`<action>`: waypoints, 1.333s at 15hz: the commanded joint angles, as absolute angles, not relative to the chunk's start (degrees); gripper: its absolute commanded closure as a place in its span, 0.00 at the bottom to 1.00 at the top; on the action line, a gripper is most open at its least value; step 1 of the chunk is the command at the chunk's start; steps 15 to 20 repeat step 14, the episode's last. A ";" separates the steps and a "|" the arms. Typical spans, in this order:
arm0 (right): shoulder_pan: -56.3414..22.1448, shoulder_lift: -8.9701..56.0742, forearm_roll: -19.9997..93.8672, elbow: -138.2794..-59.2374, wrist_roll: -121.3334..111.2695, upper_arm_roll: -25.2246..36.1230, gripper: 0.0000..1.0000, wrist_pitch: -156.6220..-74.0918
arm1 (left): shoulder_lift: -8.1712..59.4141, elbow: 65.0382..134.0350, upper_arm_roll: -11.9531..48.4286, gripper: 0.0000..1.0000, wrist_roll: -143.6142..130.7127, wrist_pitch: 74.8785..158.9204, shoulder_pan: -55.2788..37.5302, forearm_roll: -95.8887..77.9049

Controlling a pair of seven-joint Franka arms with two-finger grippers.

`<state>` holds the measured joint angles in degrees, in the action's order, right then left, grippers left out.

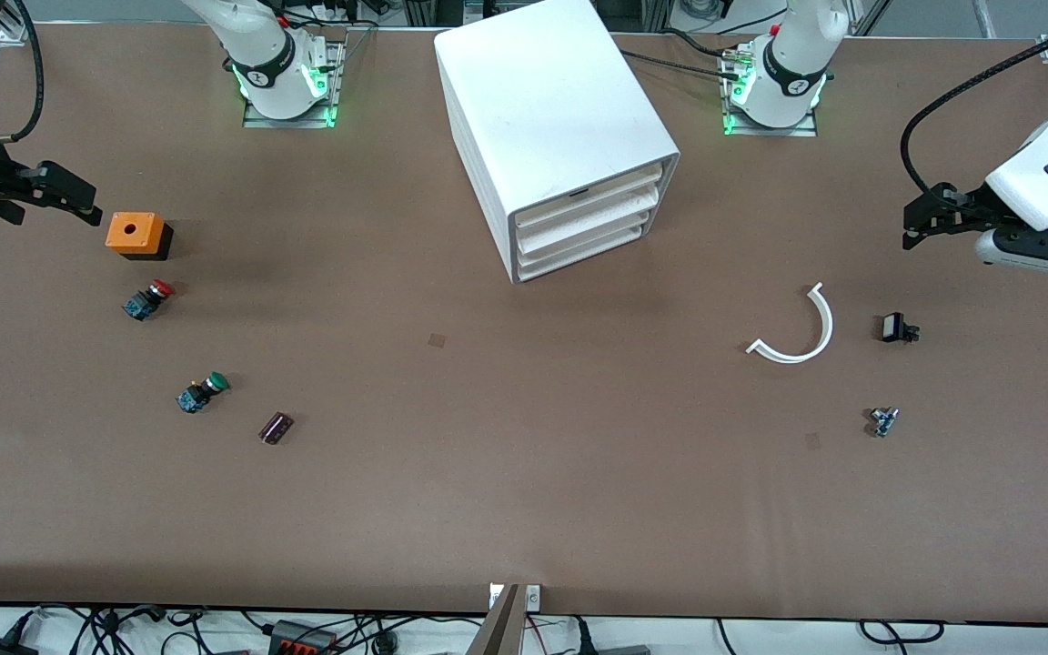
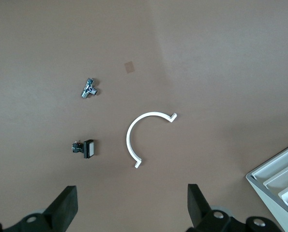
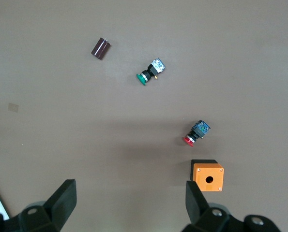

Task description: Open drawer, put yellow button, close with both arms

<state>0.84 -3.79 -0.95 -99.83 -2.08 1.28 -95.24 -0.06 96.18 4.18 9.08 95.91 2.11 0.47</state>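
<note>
Drawers (image 1: 589, 225) of the white cabinet (image 1: 551, 118) all sit shut, and no yellow button shows anywhere on the table — so it either lies inside already or is simply out of sight; the scene fits a finished job as well as one yet to run. Toward the right arm's end lie an orange box (image 1: 136, 234), a red button (image 1: 148, 299), a green button (image 1: 203, 392) and a dark cylinder (image 1: 276, 428). Toward the left arm's end lie a white arc (image 1: 797, 329), a black switch (image 1: 897, 328) and a small metal part (image 1: 883, 420). Both arms wait at the table's ends: the left gripper (image 2: 131, 205) is spread wide, gripping nothing, and the right gripper (image 3: 129, 205) likewise.
</note>
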 commanded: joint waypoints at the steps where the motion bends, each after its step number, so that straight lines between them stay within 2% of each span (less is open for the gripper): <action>1: 0.88 -5.01 -1.41 -100.46 -2.55 1.14 0.00 -95.71 | -0.97 96.86 3.96 0.00 9.40 96.24 2.02 -0.53; 20: 0.88 -5.01 -1.41 -100.20 -2.72 1.14 0.00 -95.98 | -0.97 96.85 3.96 0.00 9.40 95.71 2.02 -0.53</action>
